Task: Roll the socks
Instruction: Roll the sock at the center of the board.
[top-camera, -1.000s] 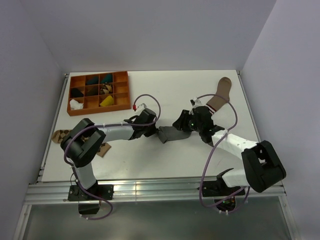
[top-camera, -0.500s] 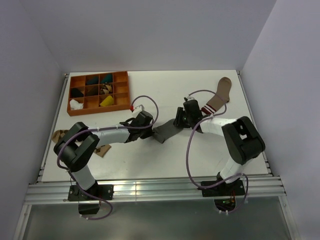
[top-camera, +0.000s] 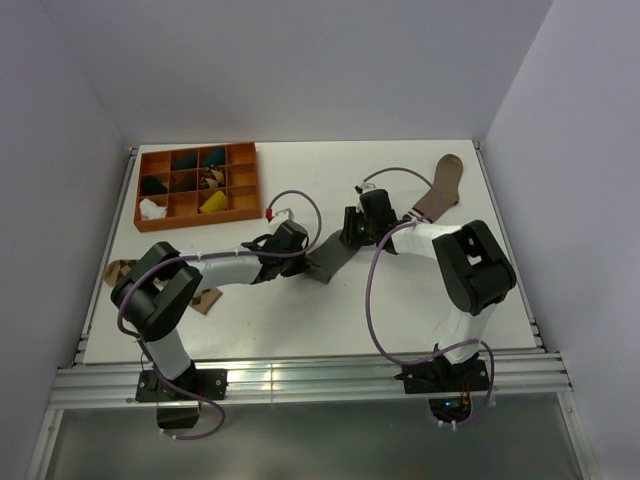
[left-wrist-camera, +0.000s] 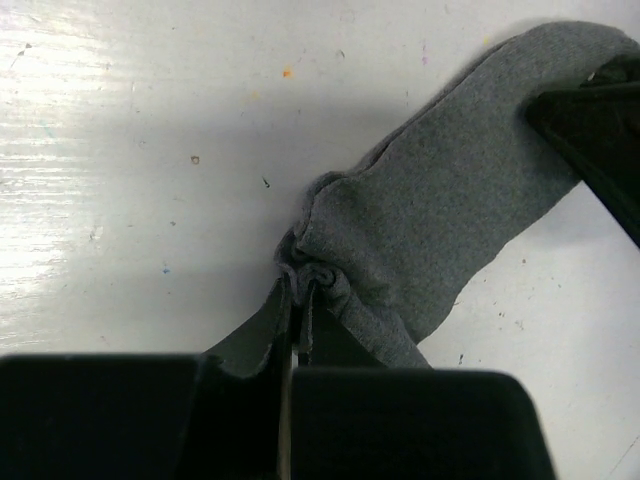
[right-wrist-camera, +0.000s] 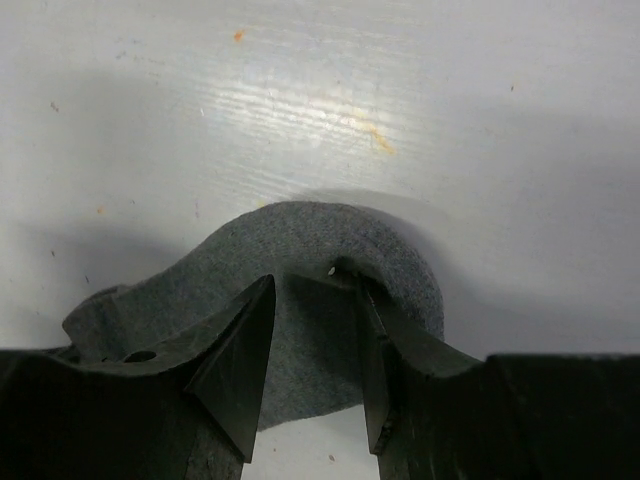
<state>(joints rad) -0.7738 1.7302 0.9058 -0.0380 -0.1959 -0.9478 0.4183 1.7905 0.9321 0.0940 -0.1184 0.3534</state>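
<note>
A grey sock (top-camera: 328, 258) lies flat near the middle of the white table. My left gripper (top-camera: 305, 255) is shut on a bunched fold at the sock's near-left end (left-wrist-camera: 298, 290). The rest of the grey sock (left-wrist-camera: 450, 200) stretches away up and to the right. My right gripper (top-camera: 352, 232) stands open over the sock's other, rounded end (right-wrist-camera: 310, 240). Its two fingertips (right-wrist-camera: 240, 350) press down on the fabric, and the cloth curls up around the right one. In the tray's left compartments sit a black roll (top-camera: 152, 186) and a white roll (top-camera: 151, 208).
An orange compartment tray (top-camera: 240, 190) stands at the back left with several rolled things in it. A brown sock with a striped cuff (top-camera: 440, 190) lies at the back right. A tan diamond-patterned sock (top-camera: 118, 272) lies under my left arm by the left edge.
My right arm has lowered its gripper onto the sock's far end. My left gripper has kept its hold.
</note>
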